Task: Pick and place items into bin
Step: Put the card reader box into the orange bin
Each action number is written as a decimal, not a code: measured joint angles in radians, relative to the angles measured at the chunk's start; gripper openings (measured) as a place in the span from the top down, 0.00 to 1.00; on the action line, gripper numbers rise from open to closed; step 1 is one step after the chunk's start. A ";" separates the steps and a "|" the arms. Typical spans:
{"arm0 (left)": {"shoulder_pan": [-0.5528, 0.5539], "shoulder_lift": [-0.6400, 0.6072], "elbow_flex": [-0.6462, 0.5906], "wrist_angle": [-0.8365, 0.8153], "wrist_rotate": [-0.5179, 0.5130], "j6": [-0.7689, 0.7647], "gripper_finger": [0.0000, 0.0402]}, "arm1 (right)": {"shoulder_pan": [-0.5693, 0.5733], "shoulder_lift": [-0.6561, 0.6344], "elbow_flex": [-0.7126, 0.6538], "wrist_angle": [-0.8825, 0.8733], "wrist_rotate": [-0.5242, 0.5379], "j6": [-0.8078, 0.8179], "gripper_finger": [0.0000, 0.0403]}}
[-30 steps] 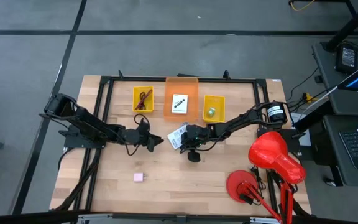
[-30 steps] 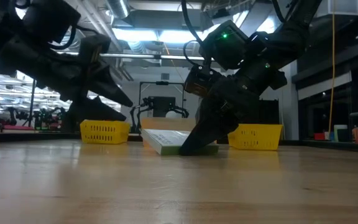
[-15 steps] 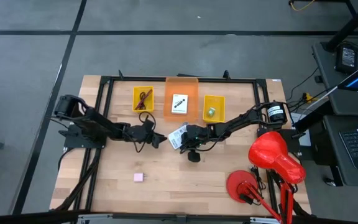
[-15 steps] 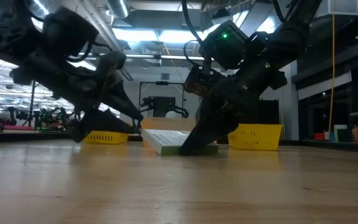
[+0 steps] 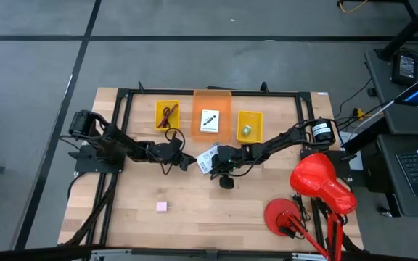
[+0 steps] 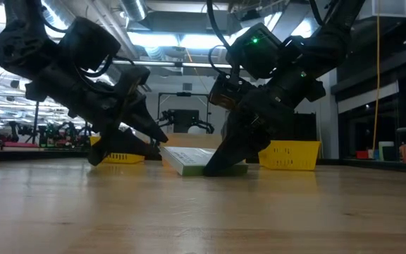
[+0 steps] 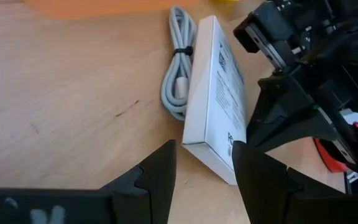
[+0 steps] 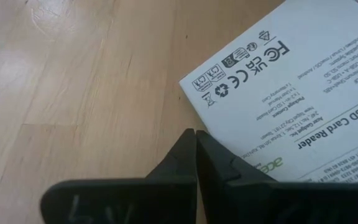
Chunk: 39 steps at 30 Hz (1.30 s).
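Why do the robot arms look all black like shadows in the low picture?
Low view: bright ceiling lights shine from behind, so both arms turn into silhouettes, and the box between them still shows pale. High view: even light, soft shadows under the arms. Right wrist view: the box print is sharp, while the near fingers look blurry.

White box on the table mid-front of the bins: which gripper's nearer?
Right. The right gripper is down at the white box, fingers shut, tips by its printed face. The left gripper is open just short of its other end, the box ahead between its fingers.
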<state>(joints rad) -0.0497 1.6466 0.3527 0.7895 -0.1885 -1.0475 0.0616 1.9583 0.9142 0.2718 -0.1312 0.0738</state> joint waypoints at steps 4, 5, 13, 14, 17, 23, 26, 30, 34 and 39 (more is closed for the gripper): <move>0.008 0.000 0.000 0.001 0.006 0.005 0.62 | 0.000 0.000 0.000 0.000 0.000 0.000 1.00; 0.011 0.000 0.000 0.001 0.007 0.009 0.62 | 0.000 0.000 0.000 0.000 0.000 0.000 1.00; 0.034 0.000 0.000 0.001 0.029 0.014 0.62 | 0.000 0.000 0.000 0.000 0.000 -0.002 1.00; 0.036 0.001 0.000 0.001 0.033 0.014 0.62 | 0.000 0.000 0.000 0.000 0.000 -0.003 1.00; 0.039 0.017 0.011 0.000 0.055 0.014 0.62 | 0.000 0.000 0.000 0.000 0.000 -0.004 1.00; 0.044 0.086 0.077 0.009 0.084 0.076 0.62 | 0.000 0.000 0.000 0.001 0.000 -0.003 1.00; 0.056 0.098 0.089 0.010 0.101 0.080 0.62 | 0.000 0.000 0.000 0.001 0.000 -0.003 1.00; 0.065 0.100 0.091 0.011 0.113 0.080 0.62 | 0.000 0.000 0.000 0.000 0.000 -0.004 1.00; 0.066 0.102 0.090 0.015 0.109 0.108 0.66 | 0.000 0.000 0.000 0.000 0.000 -0.004 1.00; 0.064 0.103 0.089 0.026 0.108 0.112 0.81 | 0.000 0.000 0.000 0.000 0.000 -0.004 1.00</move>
<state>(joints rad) 0.0147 1.7494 0.4412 0.8153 -0.0801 -0.9356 0.0620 1.9583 0.9142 0.2722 -0.1310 0.0700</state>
